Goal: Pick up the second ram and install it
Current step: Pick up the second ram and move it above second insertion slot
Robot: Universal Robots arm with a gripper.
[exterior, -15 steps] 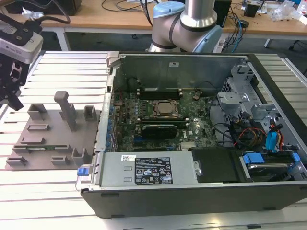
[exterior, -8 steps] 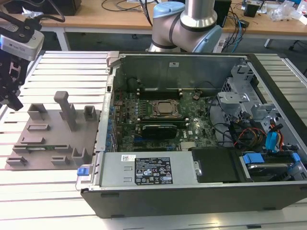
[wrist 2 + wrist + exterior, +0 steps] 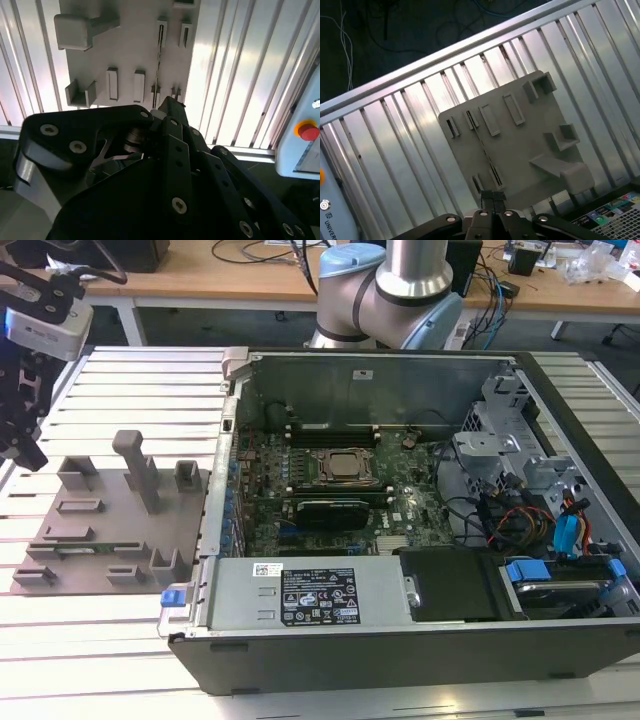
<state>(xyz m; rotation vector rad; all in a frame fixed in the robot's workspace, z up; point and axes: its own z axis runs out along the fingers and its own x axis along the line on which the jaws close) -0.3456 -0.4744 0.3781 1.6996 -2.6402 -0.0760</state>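
Observation:
The second ram [image 3: 483,148] is a thin stick standing on edge in a slot of the grey holder plate [image 3: 530,135], between small grey blocks; it shows as a dark line [image 3: 158,60] in both wrist views. My gripper [image 3: 492,196] hangs high above the near edge of that plate, shut with nothing between its fingers. In the exterior view the gripper [image 3: 22,445] is at the far left, above and to the left of the plate [image 3: 110,530]. At the exterior view's right, the open computer case holds the green motherboard [image 3: 410,515] with its CPU socket [image 3: 345,468].
The plate carries a tall post [image 3: 135,465] and several holder blocks. The case walls [image 3: 230,440], drive cage [image 3: 490,450] and cables [image 3: 510,520] crowd the exterior view's right. A pendant with a red button [image 3: 307,131] lies beyond the ribbed table's edge.

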